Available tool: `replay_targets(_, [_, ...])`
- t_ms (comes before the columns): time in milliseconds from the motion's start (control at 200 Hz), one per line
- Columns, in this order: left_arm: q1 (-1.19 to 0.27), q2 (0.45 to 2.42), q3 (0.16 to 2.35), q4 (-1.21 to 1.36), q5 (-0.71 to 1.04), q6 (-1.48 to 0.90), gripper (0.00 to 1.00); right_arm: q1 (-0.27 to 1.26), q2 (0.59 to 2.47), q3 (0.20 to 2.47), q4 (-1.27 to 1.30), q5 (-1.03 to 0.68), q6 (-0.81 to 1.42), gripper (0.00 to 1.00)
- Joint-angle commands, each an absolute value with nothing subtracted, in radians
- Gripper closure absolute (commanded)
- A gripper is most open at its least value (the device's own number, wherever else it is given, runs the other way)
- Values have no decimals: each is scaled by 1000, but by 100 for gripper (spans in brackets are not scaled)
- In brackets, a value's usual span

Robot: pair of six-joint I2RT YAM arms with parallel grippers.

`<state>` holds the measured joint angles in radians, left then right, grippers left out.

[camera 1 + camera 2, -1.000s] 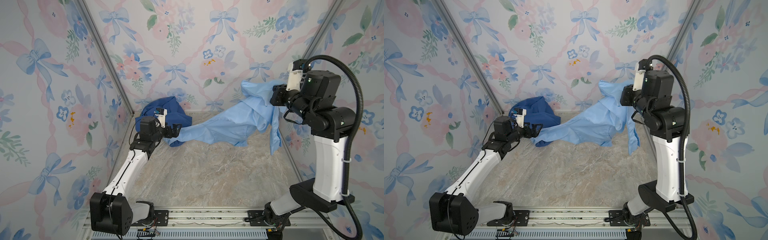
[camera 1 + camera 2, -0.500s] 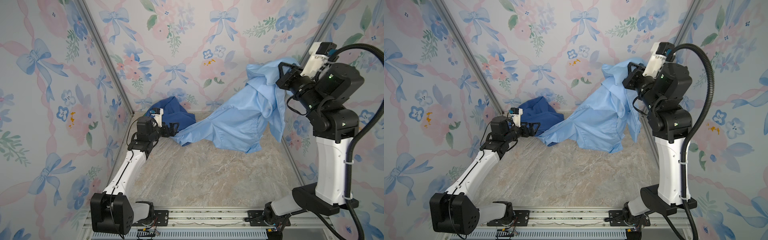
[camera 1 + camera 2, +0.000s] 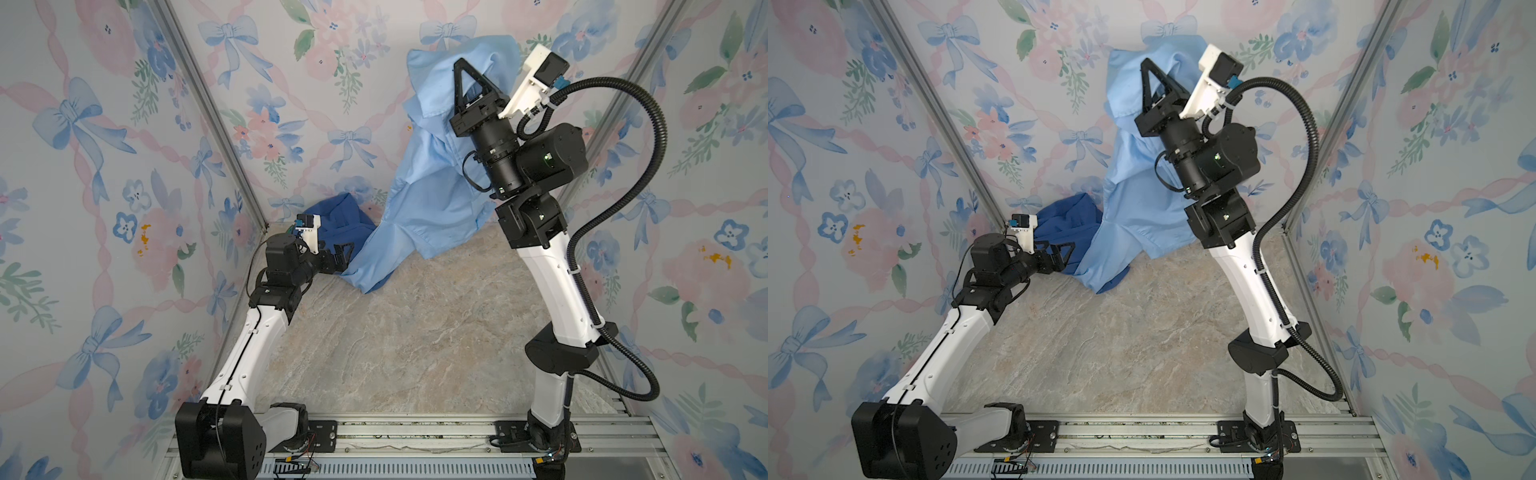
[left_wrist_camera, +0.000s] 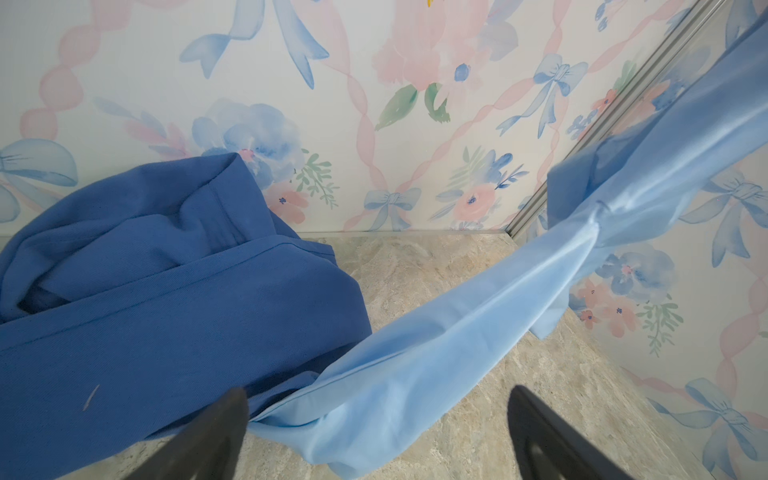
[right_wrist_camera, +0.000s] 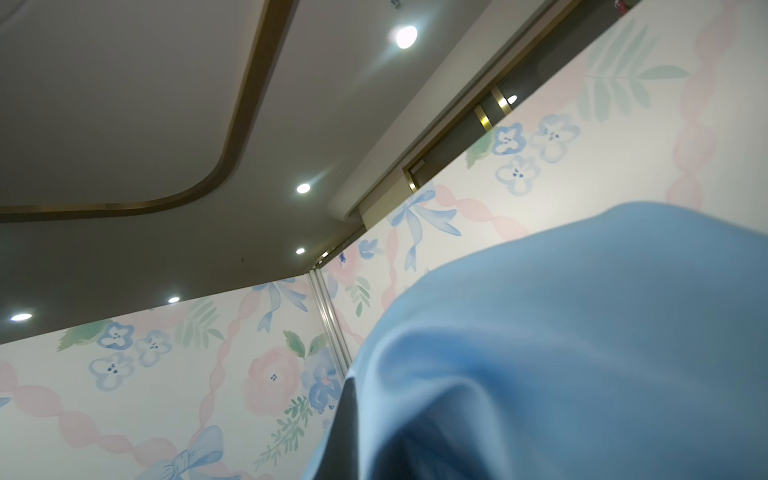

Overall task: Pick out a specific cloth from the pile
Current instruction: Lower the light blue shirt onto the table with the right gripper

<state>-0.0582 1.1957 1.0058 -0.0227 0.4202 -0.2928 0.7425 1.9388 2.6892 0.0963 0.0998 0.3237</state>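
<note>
The cloth (image 3: 428,195) (image 3: 1133,199), light sky-blue and thin, hangs from high near the back wall down to the floor. My right gripper (image 3: 461,68) (image 3: 1147,66) is shut on its upper part, pointing upward; fabric (image 5: 582,332) fills the lower right of the right wrist view. The cloth's lower end (image 4: 415,374) trails on the floor beside the pile (image 3: 340,216) (image 3: 1071,220), a royal-blue heap (image 4: 145,291) in the back left corner. My left gripper (image 3: 343,253) (image 3: 1065,253) (image 4: 377,399) is open and low, with the cloth's tail lying beyond its spread fingers.
Floral walls enclose the marble floor (image 3: 415,340) on three sides, with metal corner posts (image 3: 216,124) (image 3: 615,116). The arms' base rail (image 3: 415,432) runs along the front edge. The right arm's black cable loop (image 3: 648,187) swings out near the right wall.
My right gripper has risen much higher with the cloth, whose body now hangs steeply instead of stretching sideways. The tail still lies beside the pile. The left arm has barely moved.
</note>
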Motion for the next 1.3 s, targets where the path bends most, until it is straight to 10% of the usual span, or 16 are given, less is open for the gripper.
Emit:
replay_targets(0, [-51, 1179, 992, -6, 423, -292, 2, 683, 1839, 2743, 296, 276, 147, 100])
replay_targets(345, [-41, 1196, 988, 2, 433, -301, 2, 303, 1600, 2589, 169, 438, 176, 100])
replay_targets(530, [-41, 1209, 981, 16, 442, -305, 2, 290, 1417, 2135, 146, 378, 97, 100])
replay_targets(930, [-30, 1231, 982, 24, 457, -318, 2, 328, 1319, 1878, 144, 319, 139, 100])
replay_targets(1295, [-29, 1238, 977, 39, 479, -337, 2, 575, 865, 1201, -16, 556, 269, 100])
